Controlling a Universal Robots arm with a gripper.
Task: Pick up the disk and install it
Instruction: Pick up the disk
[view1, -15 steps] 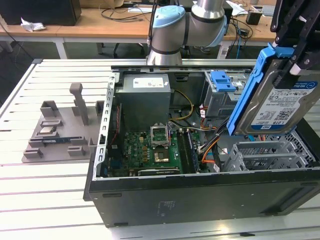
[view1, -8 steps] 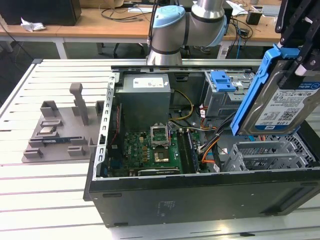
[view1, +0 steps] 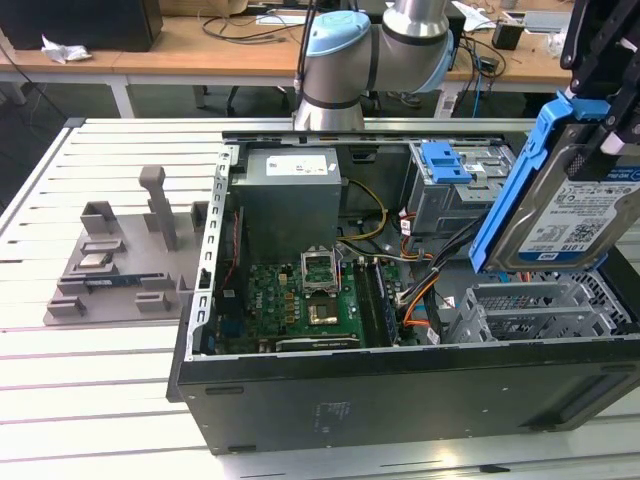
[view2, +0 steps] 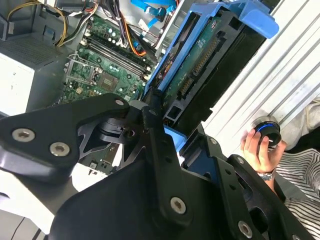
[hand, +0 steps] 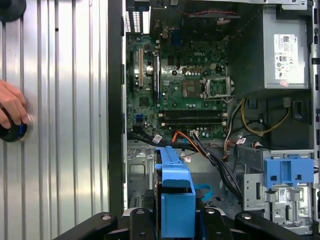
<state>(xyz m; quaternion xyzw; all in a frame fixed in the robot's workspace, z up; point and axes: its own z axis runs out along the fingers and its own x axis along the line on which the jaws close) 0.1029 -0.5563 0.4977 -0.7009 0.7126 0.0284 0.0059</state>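
Jaws: clenched on the disk (view1: 565, 215), tilted above the drive cage (view1: 540, 310).
Technique: square its blue bracket (view1: 510, 190) with cage rails; avoid the cables (view1: 440, 265).

Print stands on the white-and-blue label (view1: 592, 215) of the disk (view1: 540, 228), on a white sticker (hand: 286, 55) on the grey power supply (hand: 260, 65), and as white lettering on the green motherboard (hand: 192, 75), most of it too small to tell.
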